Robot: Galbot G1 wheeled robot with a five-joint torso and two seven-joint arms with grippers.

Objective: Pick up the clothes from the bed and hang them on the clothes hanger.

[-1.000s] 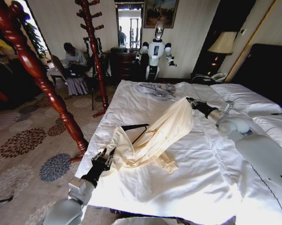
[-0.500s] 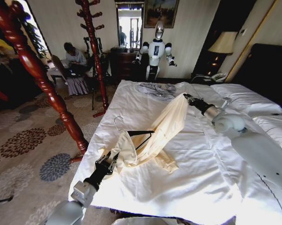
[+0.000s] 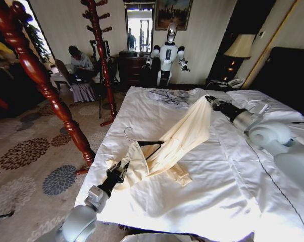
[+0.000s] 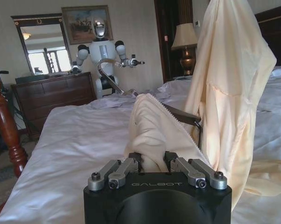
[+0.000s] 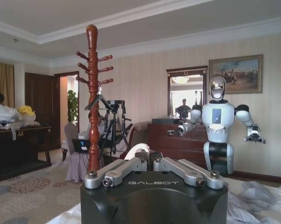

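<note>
While stretched as a cream band across the middle of the head frame, cream-yellow shirt point(image 3: 180, 141) held up at both ends over the white bed point(image 3: 212, 201). Lower end at centre left: left gripper point(image 3: 118, 170), fingers point(image 4: 126, 167) pressed together on a bunched fold. Upper end at upper right of centre: right gripper point(image 3: 209, 100), fingers point(image 5: 133, 166) pinching a small tuft of the cloth. Slack tail of the shirt lying on the sheet below centre. Black hanger point(image 3: 144, 144) partly inside the fabric by the left end, silver hook point(image 3: 127, 132) poking out upward. Grey garment point(image 3: 168, 96) near the far edge of the bed, well apart. Red-brown coat stand point(image 3: 102, 55) on the carpet at upper left.
</note>
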